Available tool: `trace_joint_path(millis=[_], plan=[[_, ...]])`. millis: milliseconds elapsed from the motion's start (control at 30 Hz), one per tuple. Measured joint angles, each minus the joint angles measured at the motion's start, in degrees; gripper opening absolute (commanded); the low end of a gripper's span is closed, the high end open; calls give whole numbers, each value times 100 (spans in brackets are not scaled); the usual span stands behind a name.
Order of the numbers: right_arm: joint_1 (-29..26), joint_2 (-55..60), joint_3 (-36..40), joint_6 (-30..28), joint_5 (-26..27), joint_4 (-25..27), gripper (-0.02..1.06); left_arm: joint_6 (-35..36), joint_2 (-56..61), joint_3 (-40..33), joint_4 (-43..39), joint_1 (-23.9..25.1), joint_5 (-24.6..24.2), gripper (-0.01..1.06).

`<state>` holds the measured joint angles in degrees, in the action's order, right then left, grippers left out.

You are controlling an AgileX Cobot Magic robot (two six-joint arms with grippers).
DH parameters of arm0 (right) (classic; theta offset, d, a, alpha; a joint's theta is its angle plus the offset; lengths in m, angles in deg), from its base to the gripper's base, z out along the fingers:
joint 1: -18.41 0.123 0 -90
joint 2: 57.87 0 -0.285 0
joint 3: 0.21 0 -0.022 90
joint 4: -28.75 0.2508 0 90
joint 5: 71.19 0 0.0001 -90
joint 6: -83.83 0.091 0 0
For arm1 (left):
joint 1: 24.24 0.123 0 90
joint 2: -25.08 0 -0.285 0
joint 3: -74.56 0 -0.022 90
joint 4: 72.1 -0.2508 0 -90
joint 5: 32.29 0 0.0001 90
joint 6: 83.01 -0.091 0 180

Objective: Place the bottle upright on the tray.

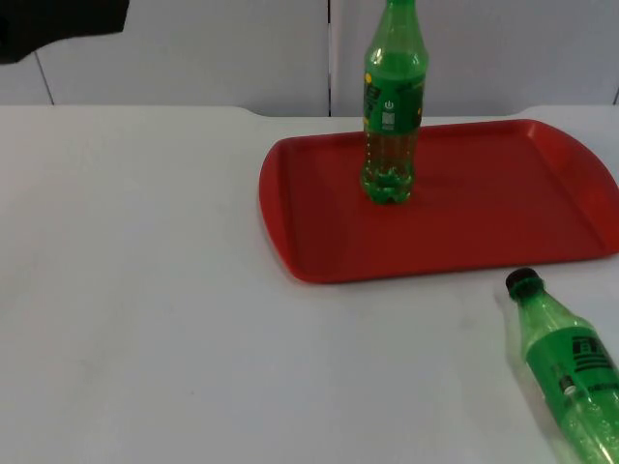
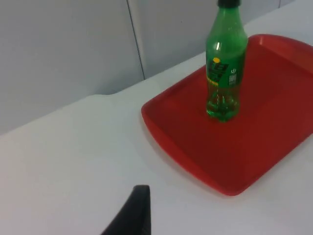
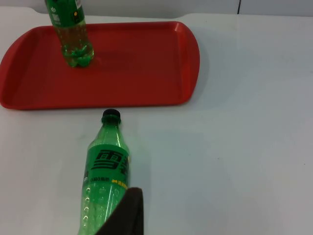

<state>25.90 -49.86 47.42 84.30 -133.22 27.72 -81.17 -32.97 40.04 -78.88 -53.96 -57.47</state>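
A red tray [image 1: 484, 213] lies on the white table at the right. A green bottle [image 1: 392, 106] with a dark cap stands upright on the tray's left half, also seen from the left wrist as the upright bottle [image 2: 225, 63] on the tray [image 2: 274, 127]. A second green bottle [image 1: 571, 367] lies on its side on the table in front of the tray, black cap towards the tray. My right gripper [image 3: 124, 215] hangs close over this lying bottle [image 3: 105, 171], near its base end. My left gripper [image 2: 132, 215] is over bare table, well left of the tray.
The grey partition wall [image 1: 242, 48] closes off the table behind the tray. The left arm [image 1: 58, 24] shows as a dark shape at the far left corner. Bare white table [image 1: 145, 290] spreads to the left of the tray.
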Motion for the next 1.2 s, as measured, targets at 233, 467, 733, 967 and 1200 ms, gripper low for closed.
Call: trace_joint_path(millis=[233,467,733,967,1200], plan=[[0,0,0,0,0,0,104,-10,405,0,0,0,-13,105],[0,0,0,0,0,0,104,-10,610,0,-9,0,-453,105],[0,0,0,0,0,0,104,-10,621,0,-22,0,-605,105],[0,0,0,-48,0,0,104,-10,630,0,-22,0,-618,105],[0,0,0,-11,0,0,104,-184,671,0,-22,0,-641,105]])
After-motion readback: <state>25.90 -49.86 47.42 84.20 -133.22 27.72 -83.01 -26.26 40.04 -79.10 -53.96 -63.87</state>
